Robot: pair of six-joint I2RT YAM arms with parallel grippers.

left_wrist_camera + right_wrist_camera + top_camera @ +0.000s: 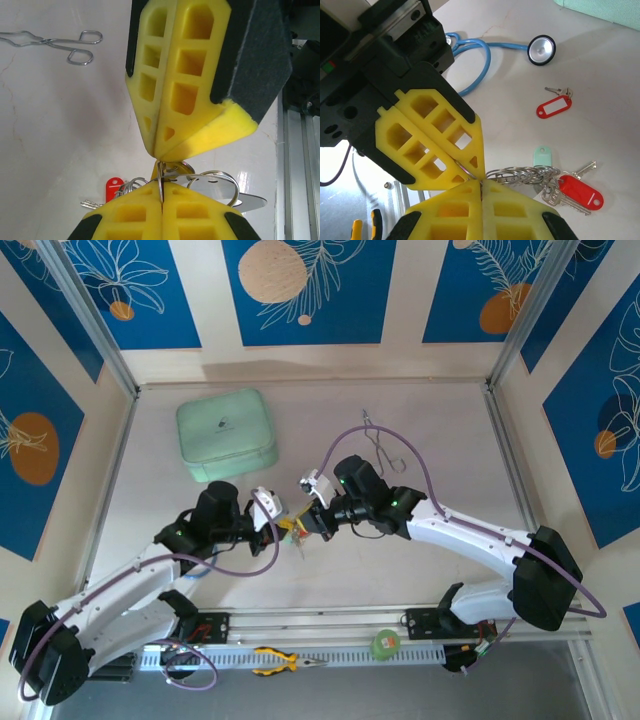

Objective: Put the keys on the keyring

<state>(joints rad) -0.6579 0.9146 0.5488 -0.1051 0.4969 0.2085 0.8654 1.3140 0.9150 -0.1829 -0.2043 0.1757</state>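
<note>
Both claws are clenched nose to nose mid-worktop (420, 560): left gripper (161, 195) and right gripper (481, 186) pinch the same thin wire ring (160, 180). The keys (572, 192) sit bunched right beside the fingertips. One spare red-tagged key (554, 107) lies loose nearby.

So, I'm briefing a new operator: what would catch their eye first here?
The yellow-fingered left gripper and right gripper meet tip to tip at centre, both shut on a bunch of silver rings and small tagged keys. Next, the mint-green rounded case at the far left, and a blue-tubed stethoscope by the left gripper.
</note>
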